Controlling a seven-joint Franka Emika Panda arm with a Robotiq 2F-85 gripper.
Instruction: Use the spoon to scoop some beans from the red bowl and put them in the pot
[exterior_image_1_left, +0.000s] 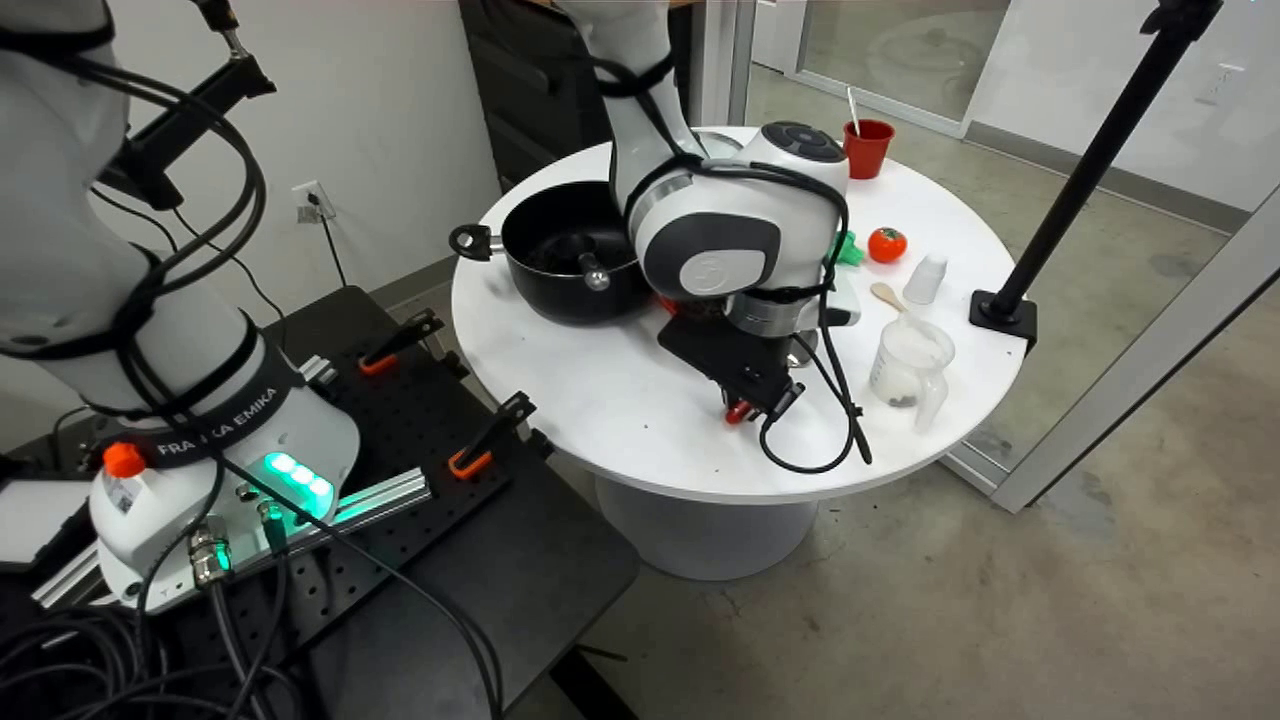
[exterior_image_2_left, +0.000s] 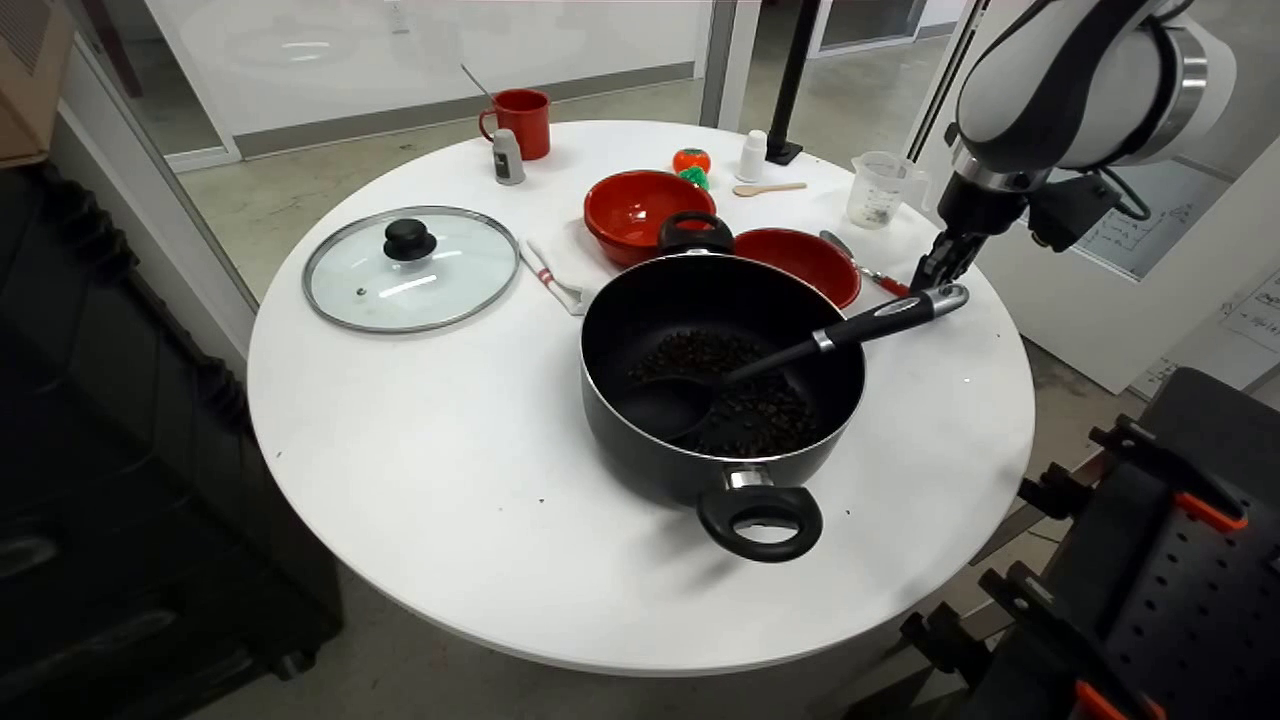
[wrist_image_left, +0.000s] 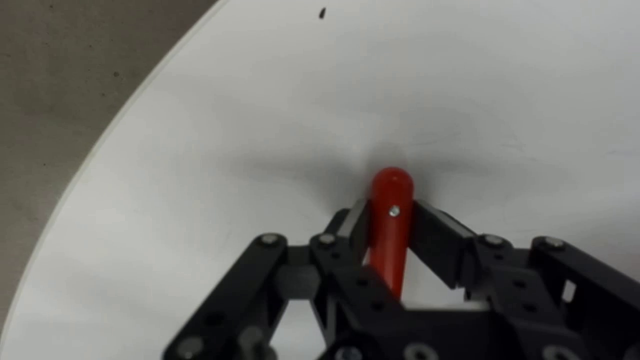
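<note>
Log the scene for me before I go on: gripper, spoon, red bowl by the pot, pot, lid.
Gripper: closed around the spoon by its red handle, near the end
Spoon: silvery head beside the red bowl; contact unclear
Red bowl: next to the pot; contents unclear
Pot: uncovered; beans and a black ladle inside
Lid: glass, knob up, on the table

Can't see near side of red bowl (exterior_image_2_left: 825, 262) in an exterior view, blocked by pot (exterior_image_2_left: 640, 462). Can't count beans (exterior_image_2_left: 710, 350), too sm. & dark. In an exterior view, can't see most of glass lid (exterior_image_1_left: 718, 143) or R side of pot, b/c of arm (exterior_image_1_left: 740, 250). Can't see rest of spoon (wrist_image_left: 389, 250) beneath gripper (wrist_image_left: 391, 215) in wrist view, nor all of gripper: cut by pic edge, partly blurred. Can't ID dark speck (wrist_image_left: 322, 13), nor bits (exterior_image_2_left: 876, 214) in measuring cup (exterior_image_2_left: 872, 182), far R: too sm.
</note>
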